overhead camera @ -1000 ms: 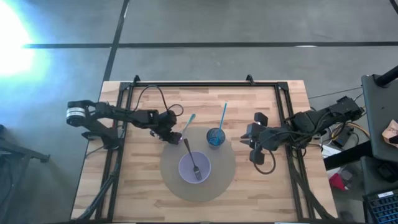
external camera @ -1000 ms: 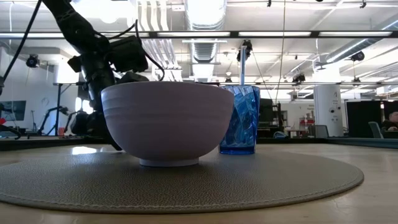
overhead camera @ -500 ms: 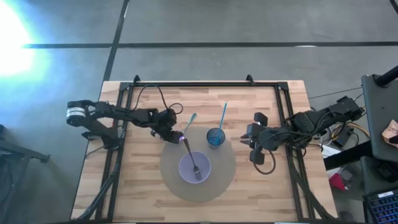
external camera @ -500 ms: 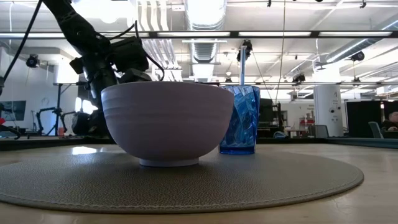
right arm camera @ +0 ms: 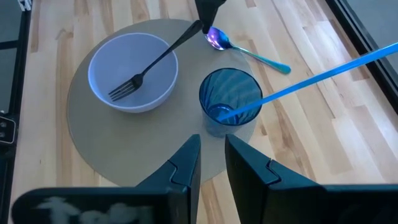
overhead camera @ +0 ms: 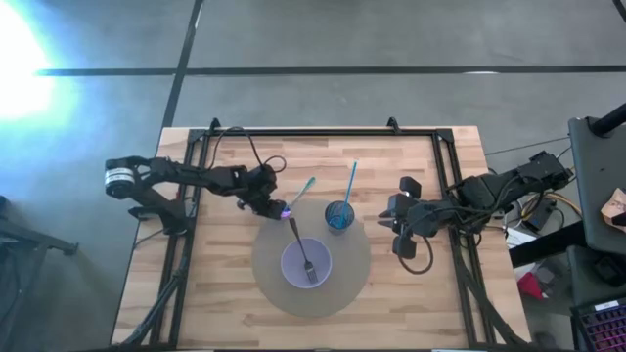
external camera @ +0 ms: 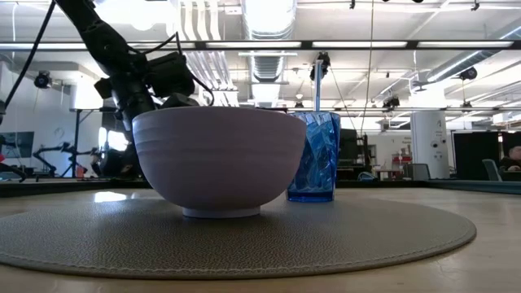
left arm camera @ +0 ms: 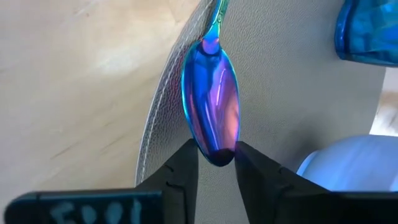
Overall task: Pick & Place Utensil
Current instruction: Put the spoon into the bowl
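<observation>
From above, the left gripper (overhead camera: pixel 281 208) sits at the far-left edge of the round mat (overhead camera: pixel 347 284), its fingers around the bowl end of the iridescent spoon (overhead camera: pixel 299 194), whose handle runs away toward the far side of the wooden table (overhead camera: pixel 430 293). On the mat stand a pale bowl (overhead camera: pixel 306 262) with a dark fork (overhead camera: pixel 299 247) leaning in it and, to the right and a little farther back, a blue cup (overhead camera: pixel 338 215) with a blue straw (overhead camera: pixel 350 183). The right gripper (overhead camera: pixel 398 223) waits at the mat's right edge, well apart from the cup. The low view adds the room: bowl (external camera: pixel 218 161) and cup (external camera: pixel 314 157) stand side by side on the mat (external camera: pixel 244 240), the left arm rises behind the bowl, and beyond are ceiling light strips, ducts and distant equipment; the spoon and fork are hidden here. The left wrist view alone settles the grip: both dark fingers (left arm camera: pixel 184 168) are closing around the tip of the spoon's bowl (left arm camera: pixel 212 102), not yet clenched on it, over the mat's edge with bare wood beside. The right wrist view shows the right gripper's fingers (right arm camera: pixel 186 163) close together with a narrow gap and nothing between them, plus fork (right arm camera: pixel 155 61), bowl (right arm camera: pixel 134 73), cup (right arm camera: pixel 229 99), straw (right arm camera: pixel 323 73) and spoon (right arm camera: pixel 245 51) with its bowl end on the mat's rim.
</observation>
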Robot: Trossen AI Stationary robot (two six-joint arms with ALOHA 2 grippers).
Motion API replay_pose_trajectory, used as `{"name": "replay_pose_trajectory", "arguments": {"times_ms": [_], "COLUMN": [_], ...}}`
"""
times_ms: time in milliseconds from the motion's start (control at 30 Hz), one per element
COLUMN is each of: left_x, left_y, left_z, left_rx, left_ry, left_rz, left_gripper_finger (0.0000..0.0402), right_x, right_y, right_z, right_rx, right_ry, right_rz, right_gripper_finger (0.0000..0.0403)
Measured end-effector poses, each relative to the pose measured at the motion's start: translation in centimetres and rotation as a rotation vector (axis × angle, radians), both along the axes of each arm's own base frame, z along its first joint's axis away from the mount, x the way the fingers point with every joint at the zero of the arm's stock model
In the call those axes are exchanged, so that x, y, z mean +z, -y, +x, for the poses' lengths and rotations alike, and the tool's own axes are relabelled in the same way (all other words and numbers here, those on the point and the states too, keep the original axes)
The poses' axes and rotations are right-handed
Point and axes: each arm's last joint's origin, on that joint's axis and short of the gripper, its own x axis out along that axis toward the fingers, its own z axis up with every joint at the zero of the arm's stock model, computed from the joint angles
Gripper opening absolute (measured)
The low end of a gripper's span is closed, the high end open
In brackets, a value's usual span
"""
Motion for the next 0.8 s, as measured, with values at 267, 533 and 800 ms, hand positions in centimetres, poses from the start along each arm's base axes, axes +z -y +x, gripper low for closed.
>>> {"name": "replay_pose_trajectory", "arguments": {"times_ms": [267,533,800], "left_x": [0.09,-0.52,-0.84], "left_y": [-0.17,-0.32,-0.37], "left_z": [0.13,0.25,0.36], "left_rx": [-0.014,-0.03,-0.068], "left_ry": [0.023,0.001,-0.002], "left_rz": [0.033,0.077,0.1], "left_gripper_finger": [0.0054,0.0008,0.0002], "right_x": [0.0,0.01,0.0], "right_y": [0.0,0.0,-0.03], "right_z": [0.0,0.01,0.0], "right_rx": [0.0,-0.003,-0.012], "right_ry": [0.0,0.001,0.002], "right_rz": [0.0,0.004,0.021], "right_gripper_finger": [0.0068,0.0068,0.0068]}}
